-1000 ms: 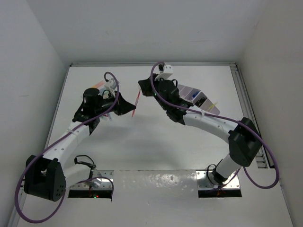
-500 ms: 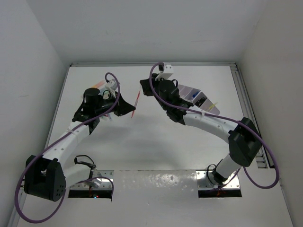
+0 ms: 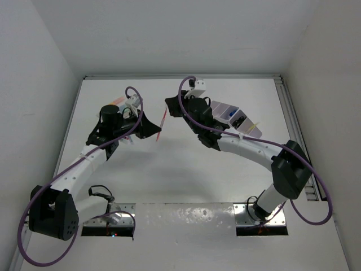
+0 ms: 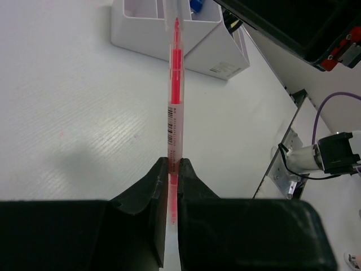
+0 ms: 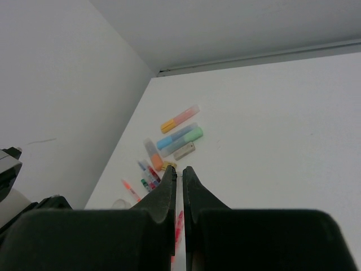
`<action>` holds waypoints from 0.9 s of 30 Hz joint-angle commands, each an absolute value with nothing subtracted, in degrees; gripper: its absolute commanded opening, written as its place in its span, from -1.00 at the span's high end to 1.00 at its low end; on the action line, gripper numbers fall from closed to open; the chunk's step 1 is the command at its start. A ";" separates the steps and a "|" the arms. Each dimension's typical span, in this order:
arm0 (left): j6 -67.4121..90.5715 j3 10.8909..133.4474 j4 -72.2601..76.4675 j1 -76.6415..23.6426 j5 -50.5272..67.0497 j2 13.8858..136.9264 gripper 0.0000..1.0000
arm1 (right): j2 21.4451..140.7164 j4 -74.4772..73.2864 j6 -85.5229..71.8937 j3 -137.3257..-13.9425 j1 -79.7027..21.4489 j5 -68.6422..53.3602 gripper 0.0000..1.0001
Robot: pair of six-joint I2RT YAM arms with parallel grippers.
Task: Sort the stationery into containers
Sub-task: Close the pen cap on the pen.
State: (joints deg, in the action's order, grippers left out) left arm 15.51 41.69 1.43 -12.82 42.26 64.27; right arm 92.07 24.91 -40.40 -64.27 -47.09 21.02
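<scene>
The thin red pen (image 3: 161, 125) hangs above the table, pinched at its lower end by my left gripper (image 3: 154, 130), which is shut on it (image 4: 174, 165). In the left wrist view the pen (image 4: 175, 101) points toward the white organiser (image 4: 217, 53). My right gripper (image 3: 169, 106) is shut, its tips right at the pen's upper clear end. The pen (image 5: 179, 223) shows through the slit between its fingers (image 5: 179, 169); I cannot tell if they pinch it. Loose stationery lies by the left wall: an orange highlighter (image 5: 179, 118), a blue one (image 5: 175, 138), a green one (image 5: 193, 134) and several small pens (image 5: 148, 175).
The organiser (image 3: 234, 117) stands at the right behind the right arm, with a blue-capped piece (image 3: 232, 113) and a yellow item (image 3: 255, 125) in it. A metal rail (image 3: 290, 130) runs along the table's right edge. White walls enclose three sides.
The right gripper shifted slightly around the pen's upper end. The left gripper and the pen stayed put.
</scene>
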 commanded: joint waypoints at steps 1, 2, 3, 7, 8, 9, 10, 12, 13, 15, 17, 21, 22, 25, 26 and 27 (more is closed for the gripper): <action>15.73 43.86 4.21 -13.36 42.19 63.72 1.00 | 91.49 27.07 -41.40 -63.99 -47.55 20.39 1.00; 16.43 43.77 5.09 -13.27 42.01 63.81 1.00 | 91.49 26.81 -41.57 -63.72 -47.55 19.96 1.00; 16.61 43.77 5.45 -13.27 42.01 63.81 1.00 | 91.49 26.81 -42.01 -63.72 -47.55 19.95 1.00; 18.36 44.03 7.64 -13.10 40.96 63.81 1.00 | 91.14 28.47 -44.12 -60.48 -47.55 18.64 1.00; 19.41 43.95 8.69 -12.92 40.78 63.81 1.00 | 90.71 29.00 -44.73 -59.60 -47.55 18.46 1.00; 20.03 43.95 9.14 -12.83 40.78 63.72 1.00 | 90.44 30.40 -45.00 -58.81 -47.55 18.46 1.00; 20.65 43.77 9.66 -12.66 40.78 63.81 1.00 | 90.18 31.19 -45.44 -57.23 -47.55 18.20 1.00; 22.41 43.42 11.68 -12.57 40.96 63.63 1.00 | 89.39 33.91 -46.31 -55.64 -47.55 17.58 1.00; 22.76 43.16 12.47 -12.39 41.39 63.63 1.00 | 89.12 34.62 -46.32 -54.42 -47.55 17.49 1.00; 23.90 42.98 14.93 -12.48 41.66 63.81 1.00 | 88.68 37.07 -46.41 -53.53 -47.64 16.62 1.00; 25.13 42.54 16.95 -12.48 41.31 63.81 1.00 | 88.51 39.45 -46.84 -51.86 -47.72 15.82 1.00; 25.75 42.10 18.90 -12.48 41.66 63.90 1.00 | 87.63 47.53 -48.69 -48.35 -47.64 13.89 1.00; 25.84 41.84 18.90 -12.57 41.66 63.98 1.00 | 87.54 48.07 -48.87 -48.17 -47.81 13.45 1.00; 25.84 41.49 18.81 -12.48 41.48 63.81 1.00 | 87.10 49.04 -48.96 -47.90 -47.81 11.69 1.00; 25.93 41.40 18.81 -12.48 41.40 63.81 1.00 | 87.19 49.48 -49.13 -47.64 -47.81 11.25 1.00; 26.10 41.31 19.07 -12.39 41.31 63.81 1.00 | 87.19 50.61 -49.48 -46.94 -47.99 10.21 1.00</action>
